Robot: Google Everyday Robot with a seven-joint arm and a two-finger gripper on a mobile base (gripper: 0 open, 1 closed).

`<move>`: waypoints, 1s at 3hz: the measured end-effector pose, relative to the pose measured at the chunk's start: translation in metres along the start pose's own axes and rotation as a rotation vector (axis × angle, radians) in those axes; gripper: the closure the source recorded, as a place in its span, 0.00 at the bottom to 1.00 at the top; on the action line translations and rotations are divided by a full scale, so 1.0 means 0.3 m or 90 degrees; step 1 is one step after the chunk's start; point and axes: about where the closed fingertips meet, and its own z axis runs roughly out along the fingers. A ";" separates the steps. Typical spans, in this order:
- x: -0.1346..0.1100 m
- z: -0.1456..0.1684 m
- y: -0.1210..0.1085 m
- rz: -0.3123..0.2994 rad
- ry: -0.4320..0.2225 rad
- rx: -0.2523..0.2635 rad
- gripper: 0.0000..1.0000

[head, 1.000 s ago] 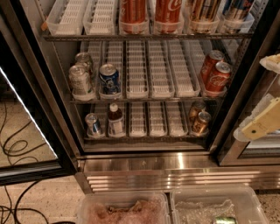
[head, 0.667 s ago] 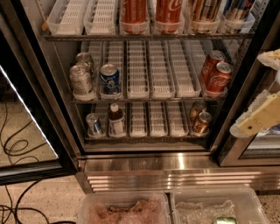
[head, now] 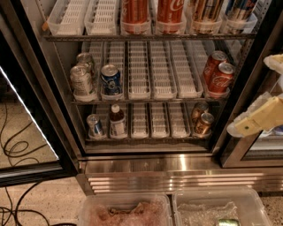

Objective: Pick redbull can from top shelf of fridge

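The fridge (head: 177,165) stands open in front of me. Its top shelf (head: 146,37) runs across the top of the view with white lane trays. The redbull can (head: 241,9), blue and silver, stands at the far right of that shelf; only its lower part shows. My gripper (head: 241,127), on a cream-coloured arm, hangs at the right edge of the view. It is outside the fridge at the height of the lowest rack, well below and slightly right of the redbull can. It holds nothing that I can see.
Two red Coca-Cola cans (head: 152,13) and a brown striped can (head: 205,12) share the top shelf. The middle rack holds silver cans (head: 82,79), a dark-blue can (head: 110,78) and red cans (head: 217,73). The glass door (head: 26,110) is open at left. Plastic bins (head: 126,212) lie below.
My arm has shifted slightly to the left, toward the fridge's right frame. Nothing on the racks has moved.
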 end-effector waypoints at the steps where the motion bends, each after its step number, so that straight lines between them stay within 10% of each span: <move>1: -0.014 0.014 0.016 0.086 -0.049 0.052 0.00; 3: -0.068 0.032 -0.043 0.108 -0.111 0.116 0.00</move>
